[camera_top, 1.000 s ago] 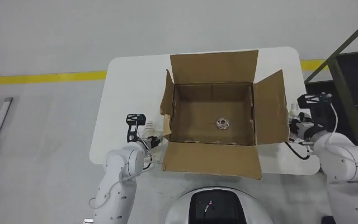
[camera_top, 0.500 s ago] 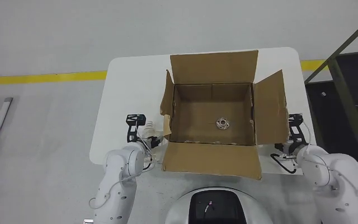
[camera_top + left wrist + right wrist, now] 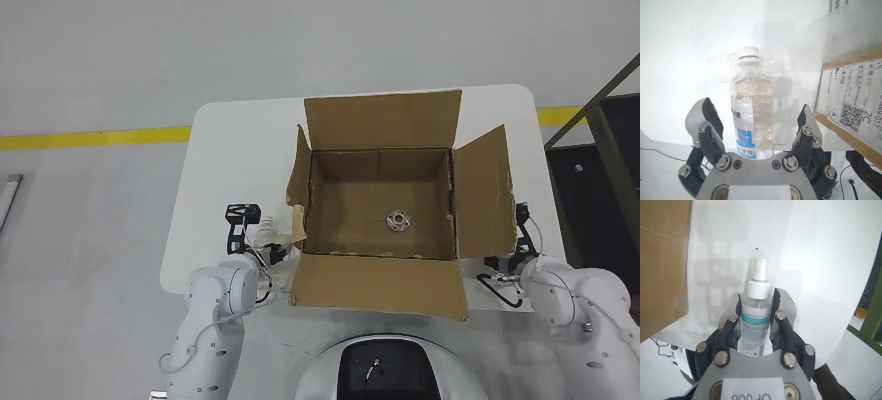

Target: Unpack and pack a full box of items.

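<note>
The right hand (image 3: 757, 300) has swung in from well outside the box (image 3: 380, 165) to just beside its right flap, clamped on the spray bottle (image 3: 754, 321). The left hand (image 3: 758, 113) stays wide open around the water bottle (image 3: 751, 98) beside the box's left wall. The right hand likely leaves the spray bottle on the table next.

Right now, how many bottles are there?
2. A water bottle is between the open fingers of the left gripper, beside the box; a spray bottle is clamped in the right gripper, across the box. Others may be hidden.
</note>
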